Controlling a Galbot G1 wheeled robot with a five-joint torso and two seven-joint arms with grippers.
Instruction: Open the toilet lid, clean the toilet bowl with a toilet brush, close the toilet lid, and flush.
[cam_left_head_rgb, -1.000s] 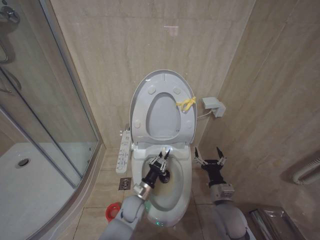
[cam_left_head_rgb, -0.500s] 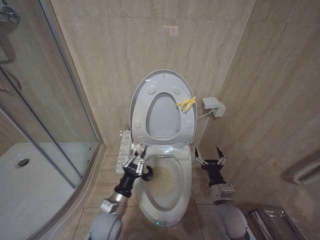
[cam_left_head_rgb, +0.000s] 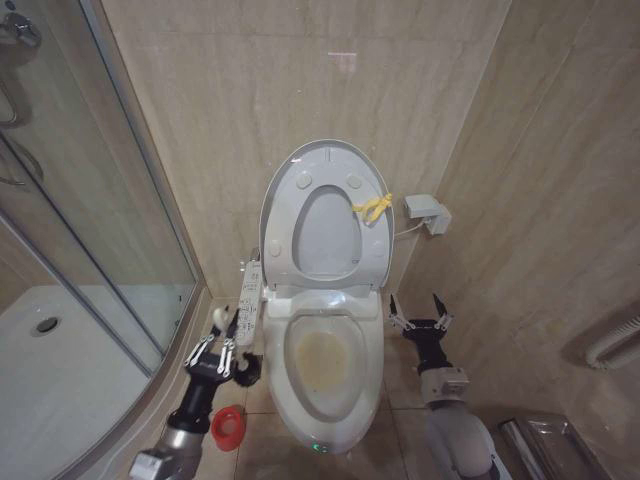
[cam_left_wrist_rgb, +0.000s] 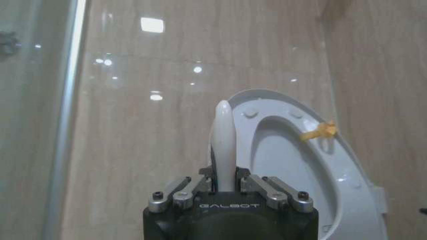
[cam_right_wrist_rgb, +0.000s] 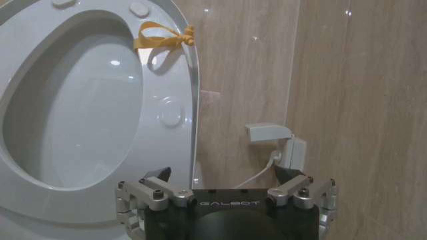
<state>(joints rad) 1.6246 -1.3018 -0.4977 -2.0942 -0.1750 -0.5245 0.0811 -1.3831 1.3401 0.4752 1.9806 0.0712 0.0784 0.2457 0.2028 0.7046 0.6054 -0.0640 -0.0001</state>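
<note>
The toilet lid (cam_left_head_rgb: 325, 158) stands raised against the wall with the seat ring (cam_left_head_rgb: 288, 240) in front of it and a yellow tie (cam_left_head_rgb: 372, 207) at its edge. Below it, the toilet bowl (cam_left_head_rgb: 322, 362) lies open and shows a brownish stain. My left gripper (cam_left_head_rgb: 222, 345) is to the left of the bowl, shut on the toilet brush (cam_left_head_rgb: 247, 372), whose dark head hangs above the red holder cup (cam_left_head_rgb: 228, 427). The left wrist view has the white handle (cam_left_wrist_rgb: 223, 142) clamped in that gripper (cam_left_wrist_rgb: 225, 181). My right gripper (cam_left_head_rgb: 418, 312) waits open to the right of the bowl, also seen as right gripper (cam_right_wrist_rgb: 223, 177).
A glass shower enclosure (cam_left_head_rgb: 100, 220) and white shower tray (cam_left_head_rgb: 60, 380) take up the left. A control panel (cam_left_head_rgb: 248, 295) is fixed on the toilet's left side. A small wall box (cam_left_head_rgb: 427, 213) with a cable sits to the right of the lid, and a pipe (cam_left_head_rgb: 615, 345) lies at far right.
My left gripper has carried the brush out of the bowl and leftward, up beside the toilet above the red cup. The right arm has not moved.
</note>
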